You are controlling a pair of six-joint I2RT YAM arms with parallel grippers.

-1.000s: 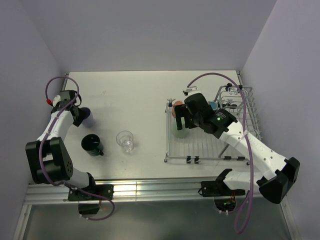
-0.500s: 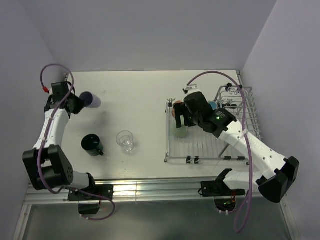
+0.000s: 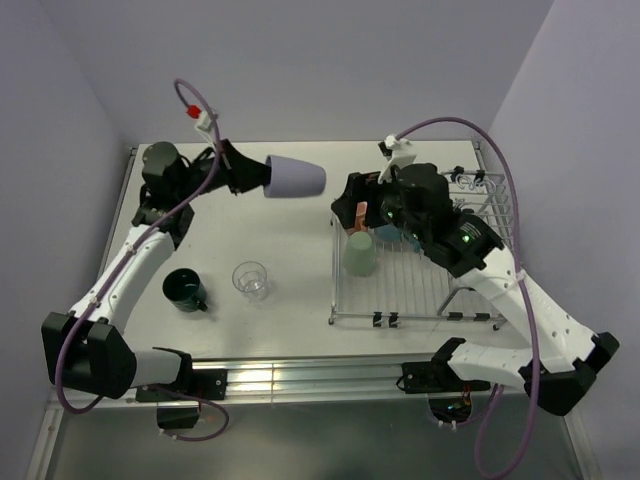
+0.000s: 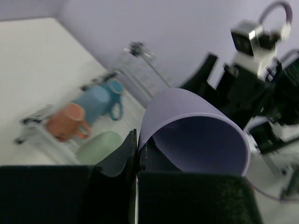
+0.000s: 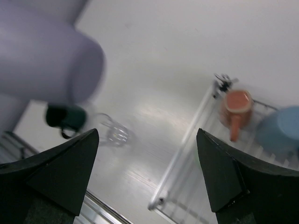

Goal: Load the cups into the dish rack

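The left pincer [image 3: 262,175] is clamping the lavender cup [image 3: 296,178] by its wall at the rim. The left wrist view shows its jaws drawn together on that thin edge. The cup is hanging on its side above the far middle of the bench [image 3: 260,225], touching nothing else. A rim pinch suits a cup this wide, since the body would probably not fit between the jaws.

The right pincer [image 3: 360,208] is standing with its jaws wide apart and holding nothing, above the far left corner of the dish rack [image 3: 420,300]. In the right wrist view the lavender cup is showing large at upper left, so the two arms are near each other. This posture suggests a handover, or simply a wait; the frames do not settle which.

Rack contents:
- A pale green cup [image 3: 360,253] is standing near the rack's left edge.
- An orange mug [image 4: 65,122] and a light blue mug [image 4: 92,101] are standing side by side at the far end.

Awaiting loading on the left of the bench:
- A dark green mug [image 3: 185,290] is standing near the front edge.
- A clear glass tumbler [image 3: 251,281] is standing upright just right of it.

The step in hand appears to be the transfer of the lavender cup toward the rack. The thin rim hold leaves the cup free to pivot, so a slow approach is advisable.
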